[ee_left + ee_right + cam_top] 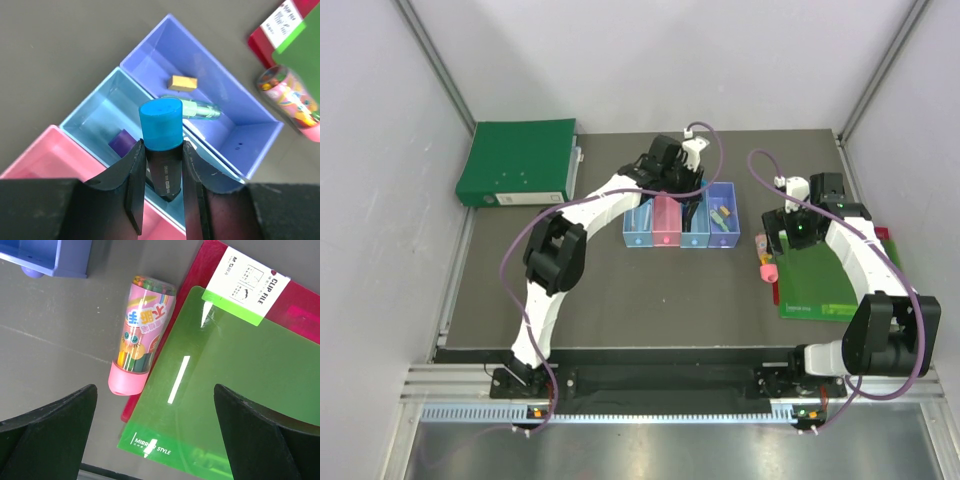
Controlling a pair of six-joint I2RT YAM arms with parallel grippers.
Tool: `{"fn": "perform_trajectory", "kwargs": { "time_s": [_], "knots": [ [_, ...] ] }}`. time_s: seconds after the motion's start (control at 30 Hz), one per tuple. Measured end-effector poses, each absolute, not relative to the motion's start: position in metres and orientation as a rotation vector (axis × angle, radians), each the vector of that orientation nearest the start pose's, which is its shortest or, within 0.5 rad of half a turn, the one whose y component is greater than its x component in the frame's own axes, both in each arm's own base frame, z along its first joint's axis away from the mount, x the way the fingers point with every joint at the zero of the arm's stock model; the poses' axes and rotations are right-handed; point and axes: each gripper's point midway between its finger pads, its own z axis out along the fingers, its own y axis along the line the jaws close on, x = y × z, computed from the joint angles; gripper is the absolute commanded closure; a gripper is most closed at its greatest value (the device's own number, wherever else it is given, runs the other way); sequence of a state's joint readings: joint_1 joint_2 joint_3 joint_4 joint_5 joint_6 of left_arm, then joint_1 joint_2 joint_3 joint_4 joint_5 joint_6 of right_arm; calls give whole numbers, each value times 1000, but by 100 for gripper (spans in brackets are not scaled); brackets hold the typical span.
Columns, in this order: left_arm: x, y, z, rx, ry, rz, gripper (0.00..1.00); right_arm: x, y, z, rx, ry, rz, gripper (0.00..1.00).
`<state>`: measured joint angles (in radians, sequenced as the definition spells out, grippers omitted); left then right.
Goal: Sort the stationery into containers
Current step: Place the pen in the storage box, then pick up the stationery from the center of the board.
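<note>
My left gripper point(163, 165) is shut on a dark marker with a blue cap point(161, 131), held above the light blue bin point(95, 117). That bin holds another marker with a purple cap point(122, 142). The purple bin point(242, 137) beside it contains a yellow eraser point(182, 82) and a clear green pen point(199, 108). In the top view the left gripper point(688, 200) hovers over the row of bins. My right gripper point(155, 412) is open, hanging over a pink tube of crayons point(140, 342) and the edge of a green clipboard point(240, 385), touching neither.
A pink bin point(35, 162) and another light blue bin point(638, 228) complete the row. A red clipboard point(300, 302) lies under the green one. A green binder point(520, 160) lies at the back left. The purple bin's corner point(50, 257) is near the crayon tube.
</note>
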<state>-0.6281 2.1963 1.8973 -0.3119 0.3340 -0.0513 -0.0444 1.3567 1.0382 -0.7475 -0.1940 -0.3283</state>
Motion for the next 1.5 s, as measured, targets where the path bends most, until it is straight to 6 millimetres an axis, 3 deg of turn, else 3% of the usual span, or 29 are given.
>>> {"fn": "perform_trajectory", "kwargs": {
  "time_s": [0.07,0.17,0.23,0.3,0.37,0.4,0.5,0.77,0.97,1.07,1.17,1.33,1.43,1.5],
  "knots": [
    [450,-400,129,809,2111,-744,100,302,8,115,-435,2572,130,1],
    [452,-401,111,791,2147,-740,83,302,9,115,-437,2570,139,0],
    [451,-400,101,787,2169,-737,81,302,10,115,-438,2569,144,0],
    [451,-400,94,779,2186,-738,72,302,10,115,-439,2568,148,0],
    [452,-401,92,772,2189,-744,60,302,11,115,-439,2567,151,1],
    [452,-402,92,768,2188,-745,47,302,11,115,-439,2567,152,0],
    [454,-404,95,762,2174,-751,30,303,12,115,-440,2563,156,0],
    [457,-408,103,751,2143,-768,20,305,11,92,-440,2618,170,0],
    [451,-400,115,758,2164,-755,18,312,9,75,-439,2651,168,5],
    [447,-391,142,771,2143,-742,16,312,12,67,-440,2665,173,6],
    [442,-380,185,785,2076,-728,14,310,15,61,-440,2675,179,7],
    [424,-352,289,808,1875,-670,10,304,29,53,-472,2687,185,11],
    [410,-334,339,808,1767,-624,7,305,39,53,-508,2677,186,16],
    [401,-323,359,807,1723,-596,7,306,43,51,-523,2677,187,23]
  ]
}}
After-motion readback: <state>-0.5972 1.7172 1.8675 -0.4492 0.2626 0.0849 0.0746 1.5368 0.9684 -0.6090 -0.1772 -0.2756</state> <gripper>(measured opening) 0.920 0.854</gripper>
